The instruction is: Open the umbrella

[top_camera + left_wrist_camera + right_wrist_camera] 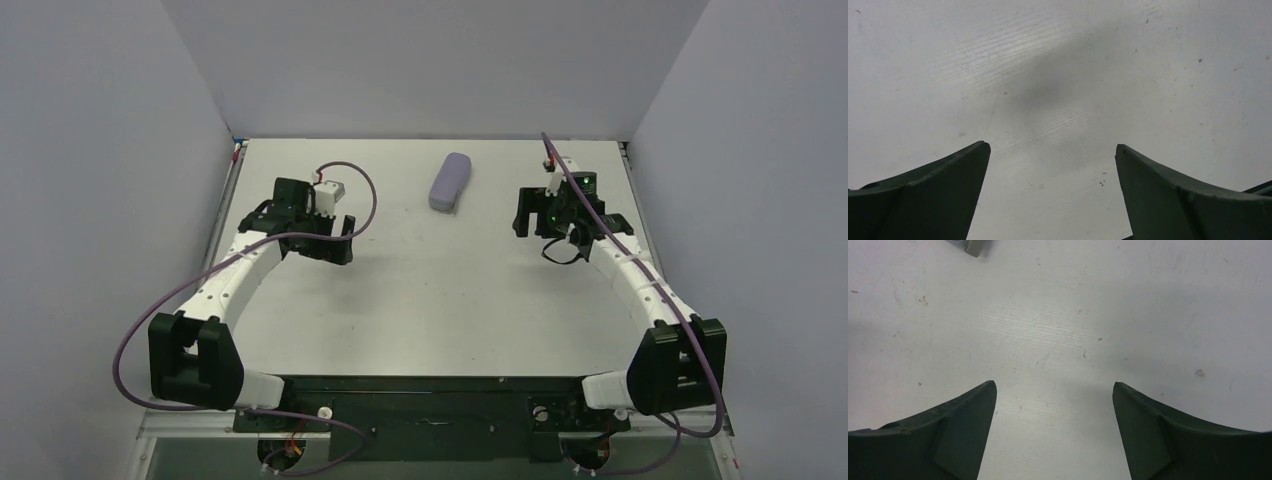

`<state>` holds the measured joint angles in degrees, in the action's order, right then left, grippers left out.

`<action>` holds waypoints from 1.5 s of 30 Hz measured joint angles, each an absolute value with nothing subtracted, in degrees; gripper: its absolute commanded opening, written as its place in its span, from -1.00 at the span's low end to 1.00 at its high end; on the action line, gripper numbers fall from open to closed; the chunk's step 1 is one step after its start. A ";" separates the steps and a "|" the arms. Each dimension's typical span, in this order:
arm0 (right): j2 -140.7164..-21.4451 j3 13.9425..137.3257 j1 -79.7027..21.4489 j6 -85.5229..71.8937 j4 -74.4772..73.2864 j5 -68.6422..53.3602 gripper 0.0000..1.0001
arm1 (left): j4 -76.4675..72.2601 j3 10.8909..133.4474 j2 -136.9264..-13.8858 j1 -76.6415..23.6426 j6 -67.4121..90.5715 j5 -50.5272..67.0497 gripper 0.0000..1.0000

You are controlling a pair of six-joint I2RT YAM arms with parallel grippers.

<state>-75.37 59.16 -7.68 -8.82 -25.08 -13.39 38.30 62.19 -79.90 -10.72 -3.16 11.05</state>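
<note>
Noting umbrella (450, 181) lying closed at far middle of table (430, 300), between both arms and well apart from each. Finding left gripper (1053, 147) and right gripper (1054, 385) hovering over tabletop, jaws spread wide, gripping nothing.

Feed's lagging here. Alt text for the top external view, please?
A closed lavender capsule-shaped object lies untouched at the far middle of the white table. The left end effector and right end effector hover either side of it, both open and empty.
</note>
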 measured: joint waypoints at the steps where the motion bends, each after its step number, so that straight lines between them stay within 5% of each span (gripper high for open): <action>1: -76.95 60.03 -8.40 -8.84 -24.97 -12.88 0.59 | 38.30 62.28 -79.90 -10.70 -2.92 11.20 0.94; 20: -113.25 88.05 -21.26 -9.04 -21.85 -9.82 0.26 | 40.53 69.65 -83.77 -6.46 0.05 12.78 0.94; 33: -124.46 97.76 -23.77 -6.39 -23.62 -7.97 0.14 | 41.80 70.57 -85.65 -4.34 0.93 14.04 0.94; 39: -127.24 100.09 -24.12 -5.28 -24.08 -6.72 -0.06 | 42.02 70.89 -86.61 -3.11 0.93 14.68 0.94; 45: -128.55 101.41 -24.16 -4.95 -24.51 -5.85 -0.46 | 42.06 71.20 -86.87 -2.17 0.97 15.38 0.93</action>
<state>-128.55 101.41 -24.16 -4.95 -24.51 -5.85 42.06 71.20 -86.87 -2.17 0.97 15.38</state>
